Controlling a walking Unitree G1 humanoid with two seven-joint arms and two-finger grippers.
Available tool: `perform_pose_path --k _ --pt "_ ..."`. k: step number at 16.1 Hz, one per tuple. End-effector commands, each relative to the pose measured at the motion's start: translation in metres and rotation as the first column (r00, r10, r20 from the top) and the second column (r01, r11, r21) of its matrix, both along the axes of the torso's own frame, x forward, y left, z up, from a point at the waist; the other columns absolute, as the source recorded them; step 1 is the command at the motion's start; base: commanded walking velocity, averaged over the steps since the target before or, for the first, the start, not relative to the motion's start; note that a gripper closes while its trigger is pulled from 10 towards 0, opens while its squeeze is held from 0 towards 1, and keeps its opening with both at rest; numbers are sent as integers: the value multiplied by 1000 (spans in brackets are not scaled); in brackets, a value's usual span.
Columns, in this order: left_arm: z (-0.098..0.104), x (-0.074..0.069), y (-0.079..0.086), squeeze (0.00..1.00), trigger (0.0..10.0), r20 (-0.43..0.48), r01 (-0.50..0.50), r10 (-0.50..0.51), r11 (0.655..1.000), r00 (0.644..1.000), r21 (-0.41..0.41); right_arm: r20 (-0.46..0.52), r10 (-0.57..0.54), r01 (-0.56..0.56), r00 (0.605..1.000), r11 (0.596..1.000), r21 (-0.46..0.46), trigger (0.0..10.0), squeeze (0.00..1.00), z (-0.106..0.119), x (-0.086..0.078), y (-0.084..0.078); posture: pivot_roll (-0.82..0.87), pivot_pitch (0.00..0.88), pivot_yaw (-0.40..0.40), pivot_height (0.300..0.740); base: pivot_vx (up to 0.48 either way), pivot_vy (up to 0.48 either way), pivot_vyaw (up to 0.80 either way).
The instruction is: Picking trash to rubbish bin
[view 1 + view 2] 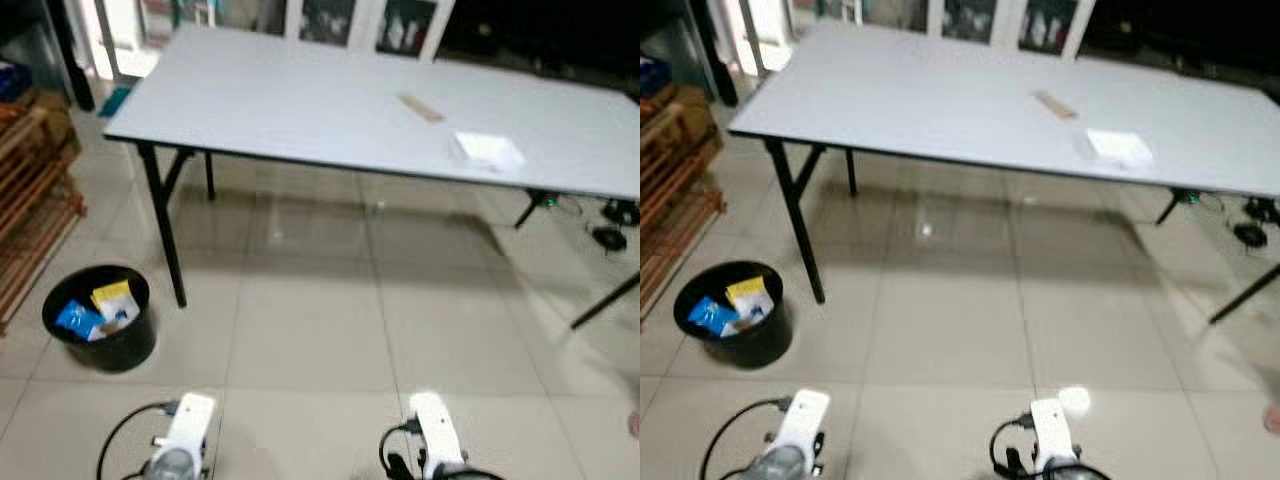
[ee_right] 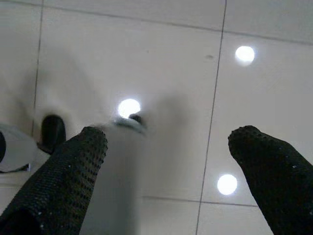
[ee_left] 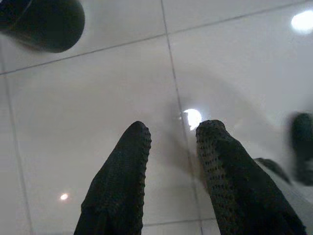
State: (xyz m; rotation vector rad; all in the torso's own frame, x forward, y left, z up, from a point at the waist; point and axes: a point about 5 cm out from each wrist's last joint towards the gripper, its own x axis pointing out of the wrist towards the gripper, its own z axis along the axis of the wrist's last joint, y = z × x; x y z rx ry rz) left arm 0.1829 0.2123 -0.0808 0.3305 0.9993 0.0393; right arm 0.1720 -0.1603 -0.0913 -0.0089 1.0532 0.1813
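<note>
Both grippers hang empty, left (image 3: 171, 142) narrowly parted, right (image 2: 166, 147) spread — trash (image 1: 486, 150) on the table (image 1: 300, 100), far from the bin (image 1: 100, 318), risks dropping.

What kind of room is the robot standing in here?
Probably a plain workroom or utility room in a home: a long folding table on a glossy tiled floor, a black rubbish bin holding wrappers, and wooden racks along one side.

The counter (image 1: 300, 100) is pale grey on black legs. The bin (image 1: 100, 318) is black, holding blue and yellow trash (image 1: 100, 310). Floor tiles (image 1: 310, 330) are beige.
</note>
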Motion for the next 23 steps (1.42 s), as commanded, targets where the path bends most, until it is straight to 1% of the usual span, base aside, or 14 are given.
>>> perform_pose_path --k 1,7,9,11,12,13,14,15,16,18,20,21,22,23 --pt "-3 -2 -8 0 10000 -8 0 0 1000 1000 -15 12 -12 12 1000 1000 -15 10000 0 2 3 -7 2 48 -88 740 0 0 0" --pt "-1 1 -9 0 10000 32 -17 18 999 999 -45 22 -7 7 1000 1000 -8 10000 0 3 5 -5 4 50 -91 740 0 0 0" --pt "9 17 -7 0 10000 98 14 -14 1000 995 3 68 10 -9 998 1000 -12 10000 0 8 15 -6 1 51 -92 740 0 0 0" --pt "25 40 -8 0 10000 248 20 -19 1000 969 -3 195 6 -2 981 1000 -20 10000 0 23 40 -8 2 48 -95 740 0 0 0" --pt "39 57 -6 0 10000 330 39 -45 999 943 25 287 12 8 958 998 -68 10000 0 34 56 -13 3 47 -96 740 0 0 0" --pt "57 78 -5 0 10000 427 45 -59 998 902 43 390 -17 47 921 997 -68 10000 0 49 73 -16 5 47 -96 740 0 0 0" --pt "90 106 -8 0 10000 589 60 -72 997 805 40 584 -74 91 809 996 0 10000 0 85 108 -15 6 44 -94 740 0 0 0" --pt "104 117 -10 0 10000 647 67 -75 997 759 38 663 -79 80 745 996 30 10000 0 105 124 -12 1 38 -92 740 0 0 0" --pt "134 136 -14 0 10000 747 68 -46 998 663 1 780 -75 38 621 997 65 10000 0 144 149 -3 -5 31 -89 740 0 0 0" --pt "157 149 -21 0 10000 806 84 -33 996 591 -21 841 -80 27 535 997 77 10000 0 171 163 2 5 23 -92 740 0 0 0" --pt "193 168 -42 0 10000 877 124 -78 992 474 21 912 -121 24 393 992 121 10000 0 214 180 13 5 4 -89 740 0 0 0" --pt "210 174 -51 0 10000 905 133 -59 991 422 2 924 -141 32 355 990 139 10000 0 225 184 15 7 0 -88 740 0 0 0" --pt "216 176 -55 0 10000 913 140 -60 990 404 3 926 -149 35 346 989 146 10000 0 229 185 16 8 0 -88 740 0 0 0" --pt "231 180 -65 0 10000 927 173 -90 985 363 28 930 -152 39 334 988 148 10000 0 235 186 20 11 0 -84 740 0 0 0"
